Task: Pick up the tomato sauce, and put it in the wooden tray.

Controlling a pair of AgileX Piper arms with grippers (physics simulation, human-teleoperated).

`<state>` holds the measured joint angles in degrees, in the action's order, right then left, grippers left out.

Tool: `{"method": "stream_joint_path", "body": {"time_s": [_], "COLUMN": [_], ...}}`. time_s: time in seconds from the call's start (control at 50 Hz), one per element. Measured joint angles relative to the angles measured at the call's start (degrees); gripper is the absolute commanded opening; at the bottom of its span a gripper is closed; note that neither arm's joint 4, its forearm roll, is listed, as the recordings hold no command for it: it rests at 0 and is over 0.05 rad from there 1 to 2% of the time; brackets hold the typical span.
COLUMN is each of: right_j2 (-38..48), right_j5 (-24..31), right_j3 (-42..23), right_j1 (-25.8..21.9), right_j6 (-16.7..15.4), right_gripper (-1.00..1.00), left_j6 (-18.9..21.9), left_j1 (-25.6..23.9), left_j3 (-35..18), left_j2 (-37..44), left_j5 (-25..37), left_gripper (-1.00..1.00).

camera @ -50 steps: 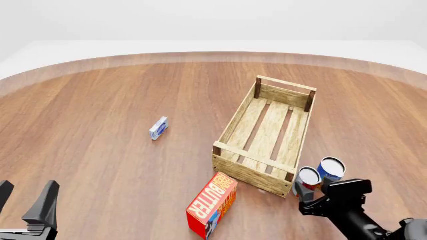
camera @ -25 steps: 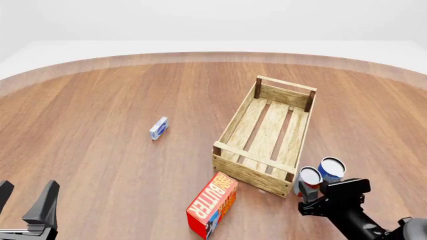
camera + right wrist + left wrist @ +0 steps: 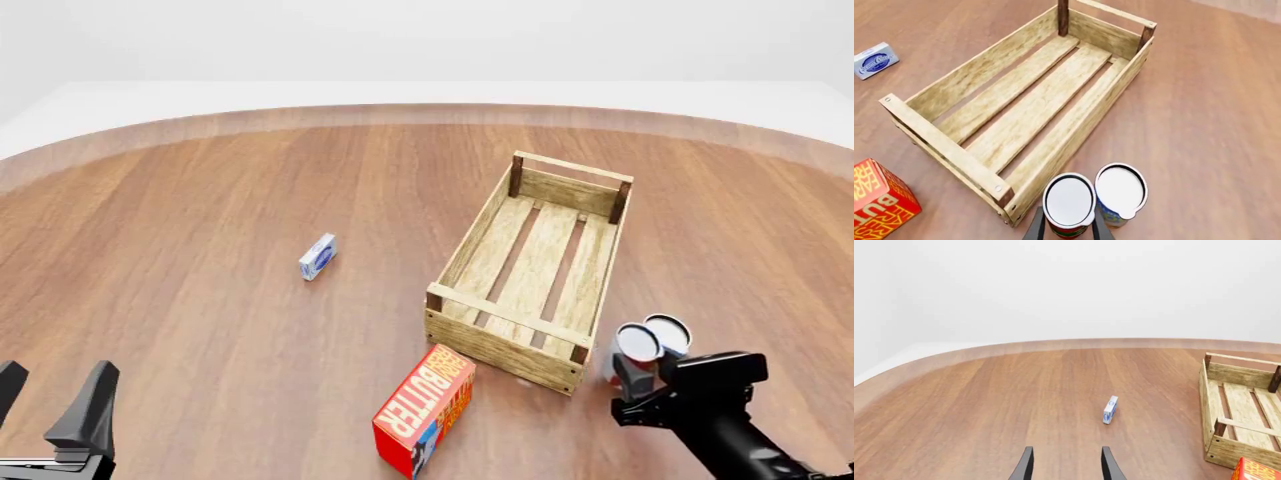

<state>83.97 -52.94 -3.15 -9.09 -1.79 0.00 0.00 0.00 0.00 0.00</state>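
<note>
The tomato sauce [image 3: 1069, 202], a small can with a red and green label and a pale lid, sits between the two fingers of my right gripper [image 3: 1067, 231], which is shut on it. In the front view the tomato sauce [image 3: 635, 346] is just off the wooden tray's near right corner, overlapping the blue can [image 3: 670, 333], with the right gripper [image 3: 635, 384] under it. The wooden tray [image 3: 461, 256] is a slatted crate with nothing in it, also seen as the wooden tray [image 3: 954, 150]. My left gripper [image 3: 51, 398] stands open at the near left, far from everything.
The blue-labelled can [image 3: 1121, 190] stands against the tomato sauce. A red butter box [image 3: 424, 410] lies tilted near the tray's near left corner. A small blue and white box [image 3: 318, 257] sits left of the tray, ahead of the left gripper [image 3: 1066, 467].
The right gripper has shifted right and up with the tomato sauce between its fingers; the can now overlaps the blue can in the front view. The left arm has not moved.
</note>
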Motion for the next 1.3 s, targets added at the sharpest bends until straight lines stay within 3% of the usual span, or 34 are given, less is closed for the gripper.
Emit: {"method": "stream_joint_path", "body": {"time_s": [0.64, 1.3], "right_j2": [-23.3, -38.2], "right_j5": [21.8, 38.6], "right_j3": [-2.7, -7.8], "right_j1": [0.8, 0.5], "right_j6": [-0.8, -2.6], "right_gripper": [-1.00, -1.00], "left_j6": [0.0, 0.0], "left_j1": [0.0, 0.0], "left_j3": [0.0, 0.0], "left_j2": [0.0, 0.0], "left_j5": [0.0, 0.0], "left_gripper": [1.00, 1.00]}}
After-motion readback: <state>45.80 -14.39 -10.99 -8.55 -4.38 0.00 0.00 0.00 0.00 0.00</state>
